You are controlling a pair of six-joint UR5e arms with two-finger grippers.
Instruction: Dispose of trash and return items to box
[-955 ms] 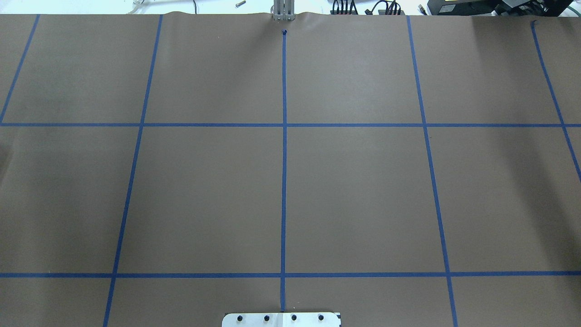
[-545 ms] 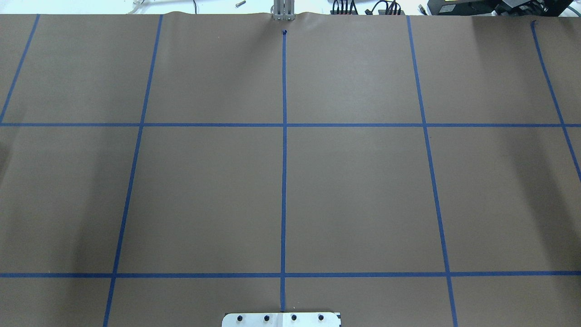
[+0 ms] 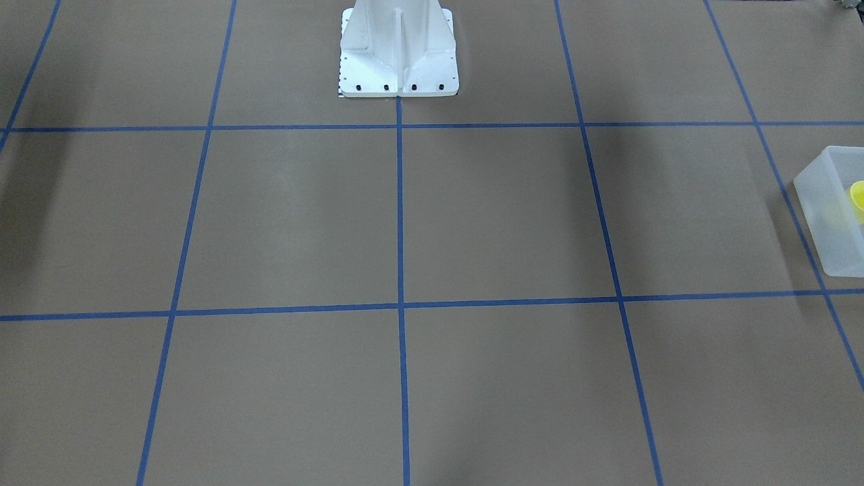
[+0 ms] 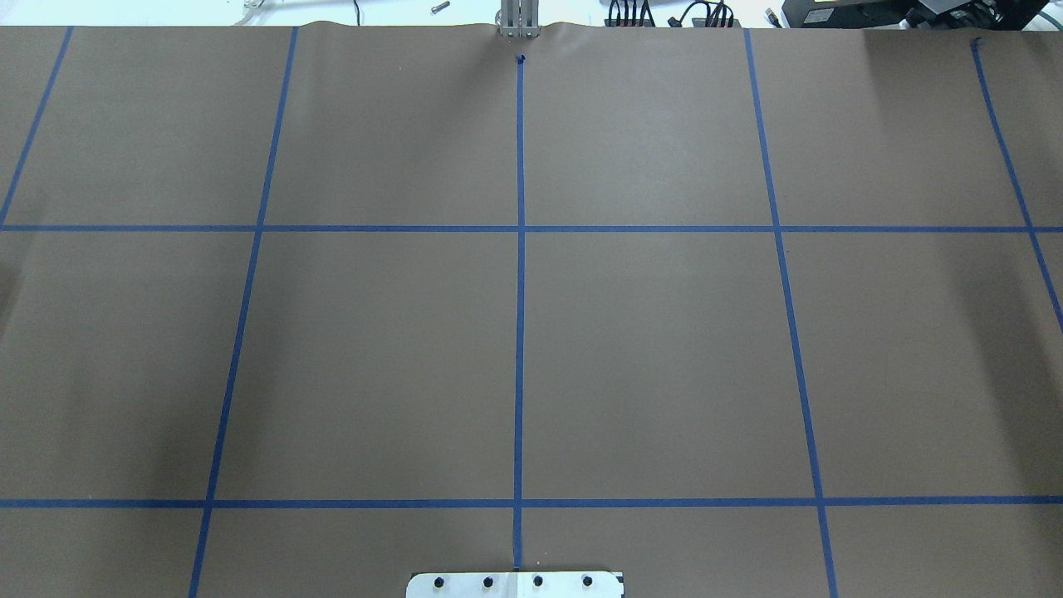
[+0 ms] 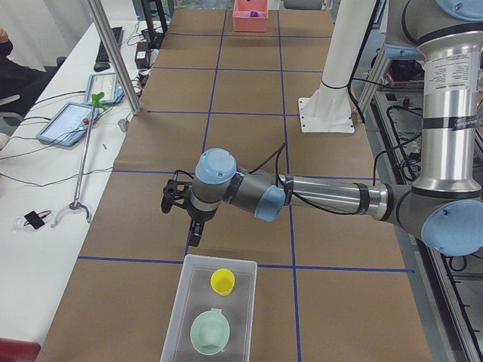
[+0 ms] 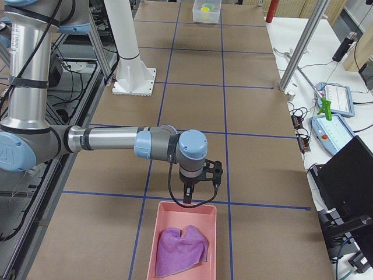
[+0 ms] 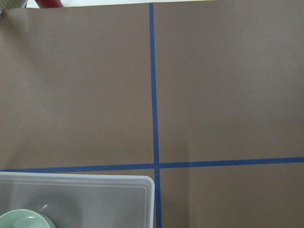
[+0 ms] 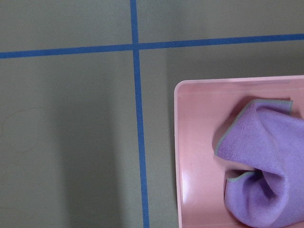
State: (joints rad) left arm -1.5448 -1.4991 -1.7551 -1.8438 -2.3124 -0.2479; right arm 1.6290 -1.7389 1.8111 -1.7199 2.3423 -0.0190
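Small bright yellow plastic cup [image 3: 858,199] is sitting in the translucent frosted-white rectangular plastic box [image 3: 827,223], right at the front-facing view's right edge, on the brown paper-covered table [image 3: 499,216] with its blue tape grid.

Overhead view only catches table, tape lines and the white base plate [image 4: 515,584] at the bottom.

Left side view: cup and a pale mint-green round bowl [image 5: 210,332] sit in the box, close but apart. The left fingers [image 5: 195,232] point down just beside the box's far end, and I honestly can't tell if they're apart or together.

Right side view: right fingers [image 6: 187,193] hang at the far rim of a pink plastic bin [image 6: 169,216] holding a crumpled purple cloth [image 6: 180,249]. Can't tell their state either.

Left wrist cam: box corner plus a sliver of bowl. Right wrist cam: bin corner and cloth.
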